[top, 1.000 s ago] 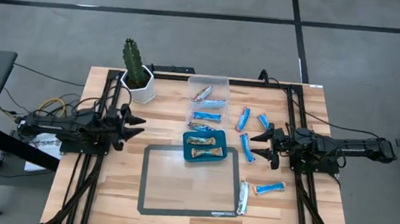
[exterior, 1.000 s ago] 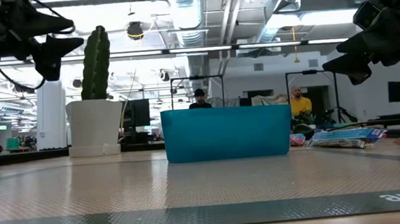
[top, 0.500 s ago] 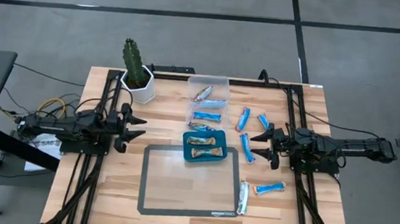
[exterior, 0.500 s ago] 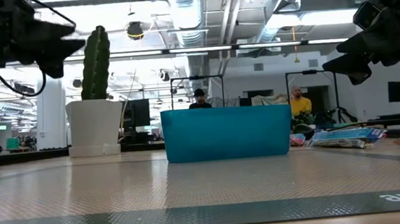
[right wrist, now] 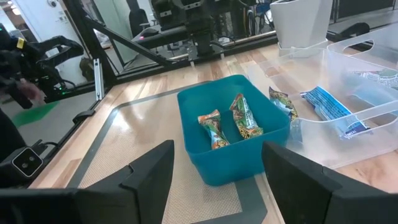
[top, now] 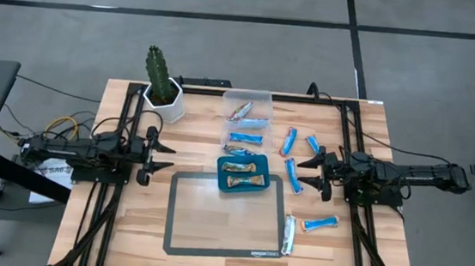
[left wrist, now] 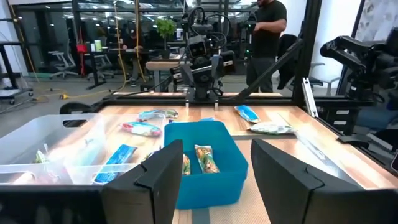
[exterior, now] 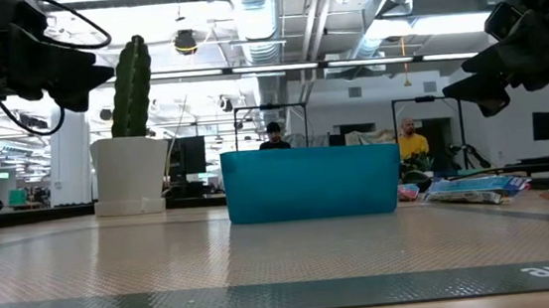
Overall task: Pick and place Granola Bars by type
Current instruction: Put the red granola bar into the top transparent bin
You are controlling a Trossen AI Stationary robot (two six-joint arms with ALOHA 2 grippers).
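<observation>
Granola bars (top: 292, 174): partly sorted. Two tan/orange-brown bars (top: 245, 175) lie side by side in the teal tray (top: 221, 183) at table centre, just beyond the far edge of the grey mat (top: 180, 223); the right wrist view confirms the pair (right wrist: 231, 124). Clear bin (top: 249, 94), touching the tray's far side, holds blue-and-white bars (top: 245, 137) and one multicoloured bar (top: 240, 109) at each end. Grouping suggests one container per type, though the bin looks mixed.

Unsorted: several blue-and-white bars loose on the wood right of the bin and tray, one more (top: 319, 224) nearer, and a silver-green bar (top: 288, 238) at the mat's right edge.

Right gripper (top: 310, 173): hovering beside the loose blue bars, jaws wide, holding nothing. Probably well placed for the next pick, since the loose bars are all on its side.

Left gripper (top: 159, 156): at the left of the table, well apart from any bar, jaws apart, empty. Judged to be waiting.

Potted cactus (top: 162, 85) stands at far left, uninvolved.
</observation>
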